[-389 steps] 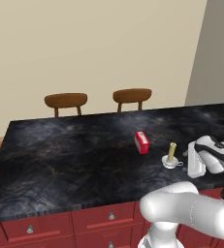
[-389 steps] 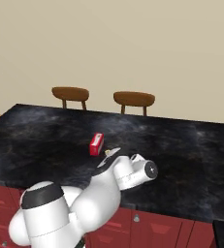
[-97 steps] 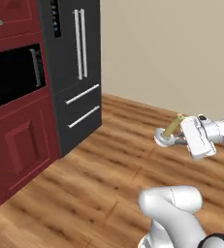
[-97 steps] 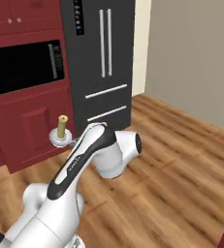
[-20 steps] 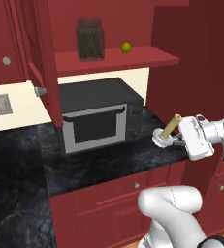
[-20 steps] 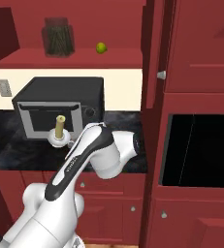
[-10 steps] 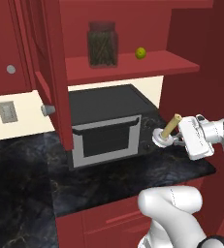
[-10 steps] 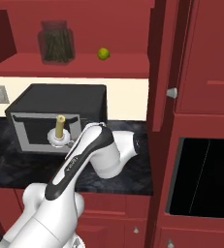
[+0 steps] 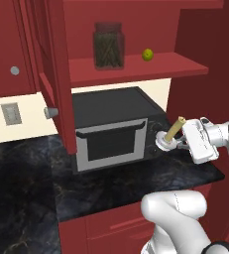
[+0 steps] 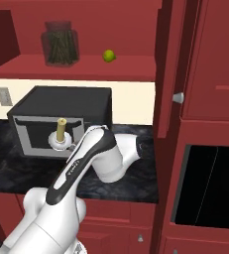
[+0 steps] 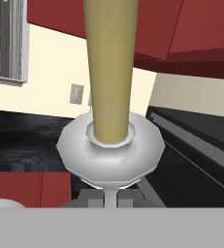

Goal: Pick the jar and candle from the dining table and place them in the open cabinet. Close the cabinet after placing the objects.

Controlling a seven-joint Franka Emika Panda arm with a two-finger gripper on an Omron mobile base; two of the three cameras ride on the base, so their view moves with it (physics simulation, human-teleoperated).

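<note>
The open cabinet (image 9: 136, 69) holds the jar (image 9: 109, 45) of dark sticks and a small green ball (image 9: 147, 54) on its shelf. Above the counter (image 9: 111, 191), the hand (image 9: 178, 145) grips the candle (image 9: 175, 129) by its white saucer holder.

Materials and finishes. The candle (image 11: 108, 68) is being shown as matt, waxy yellow-tan, seated in a smooth, glossy white holder (image 11: 111, 155). The jar (image 9: 109, 45) is being rendered as clear glass with a dark lid. The cabinet (image 9: 136, 67) is being displayed as red painted wood with a silver metal knob (image 9: 50, 112). The counter (image 9: 31, 173) is being shown as polished black marbled stone.
</note>
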